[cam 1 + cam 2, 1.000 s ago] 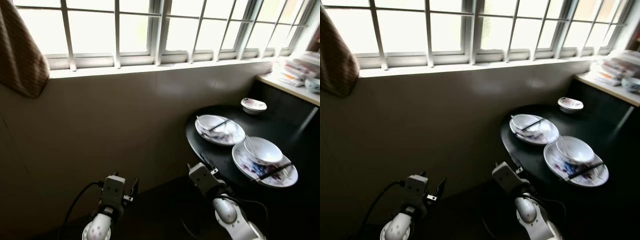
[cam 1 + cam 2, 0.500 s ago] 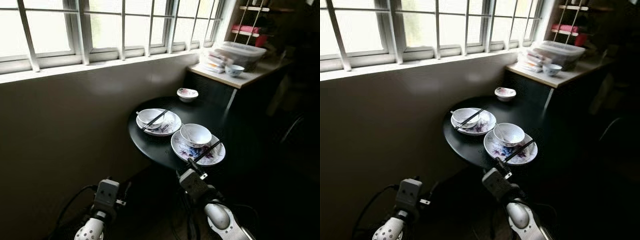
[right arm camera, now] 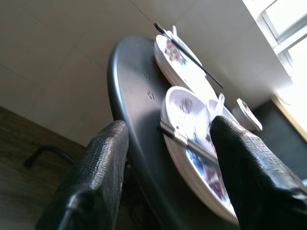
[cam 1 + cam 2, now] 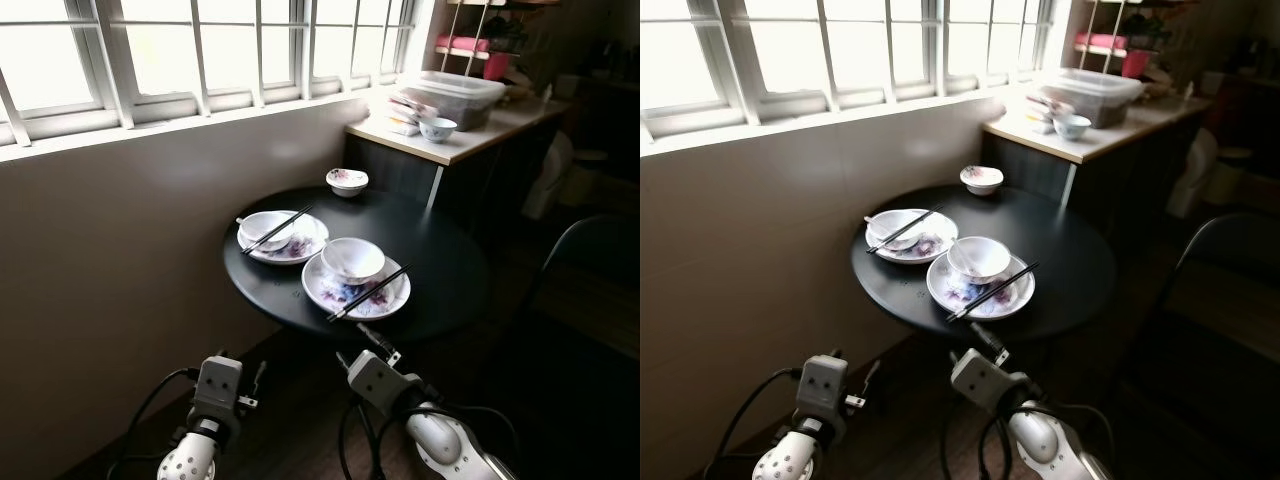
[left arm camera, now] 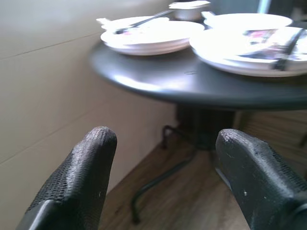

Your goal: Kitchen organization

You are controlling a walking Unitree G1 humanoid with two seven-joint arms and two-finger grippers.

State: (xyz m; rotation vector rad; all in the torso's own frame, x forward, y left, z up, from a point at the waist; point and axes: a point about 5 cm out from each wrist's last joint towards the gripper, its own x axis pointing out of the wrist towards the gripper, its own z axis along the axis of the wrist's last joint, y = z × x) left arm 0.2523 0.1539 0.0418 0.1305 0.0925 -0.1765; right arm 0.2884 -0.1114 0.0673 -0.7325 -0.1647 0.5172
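Plate (image 4: 358, 288) with bowl (image 4: 352, 259) and chopsticks (image 4: 368, 293) on round desk (image 4: 450, 265) just ahead of right tool (image 3: 168, 158), left tool (image 5: 163, 158) lower, both wide open, empty

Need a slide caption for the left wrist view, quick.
Open left claw faces the round black table holding plates.

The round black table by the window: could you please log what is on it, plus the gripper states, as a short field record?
table: round black table, near wall under window
near plate: plate holding a bowl, chopsticks across it
far plate: second plate with bowl and chopsticks
small bowl: small bowl at far edge
left gripper: left gripper open, below table height
right gripper: right gripper open, facing near plate
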